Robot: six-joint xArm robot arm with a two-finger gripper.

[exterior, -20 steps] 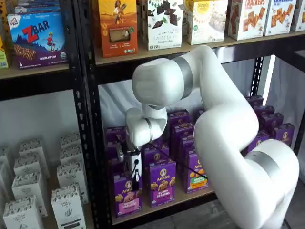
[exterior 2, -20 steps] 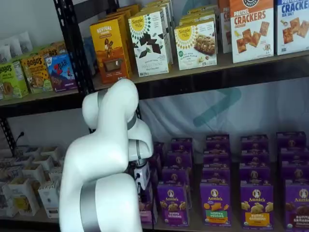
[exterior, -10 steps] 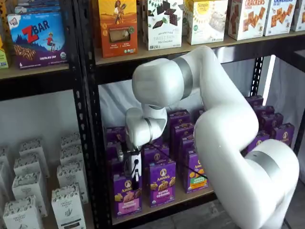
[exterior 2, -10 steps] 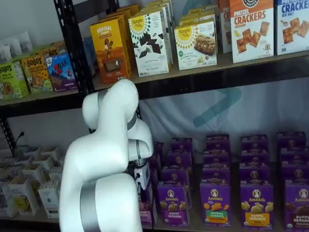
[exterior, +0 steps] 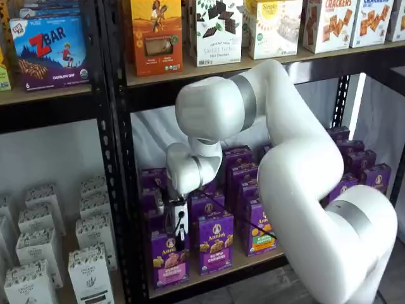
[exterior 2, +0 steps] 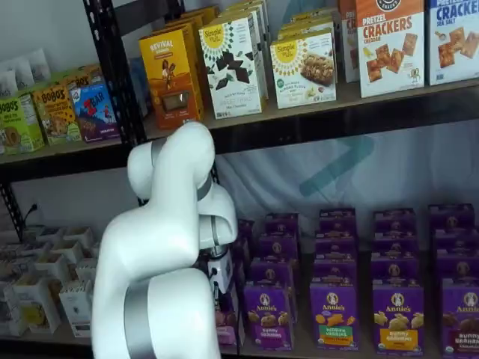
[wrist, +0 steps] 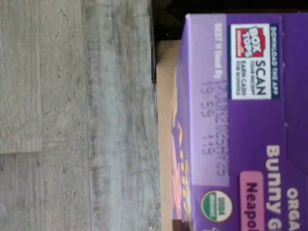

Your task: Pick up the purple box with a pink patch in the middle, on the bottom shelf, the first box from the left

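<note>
Tool (exterior: 179, 235) | directly above purple box (exterior: 169, 261) top | grip state unclear

Shelving consists of black perforated metal uprights (exterior: 114, 158) carrying tan boards with black front rails. A white sheet (exterior 2: 337, 172) hangs behind the lower bay; in a shelf view it shows a faint teal mark. The wall (exterior 2: 37, 30) at upper left is plain and pale. Flooring is grey wood-grain plank (wrist: 72, 120), seen in the wrist view and at the lower edge of a shelf view (exterior: 266, 288). Lighting is even and diffuse.
</note>
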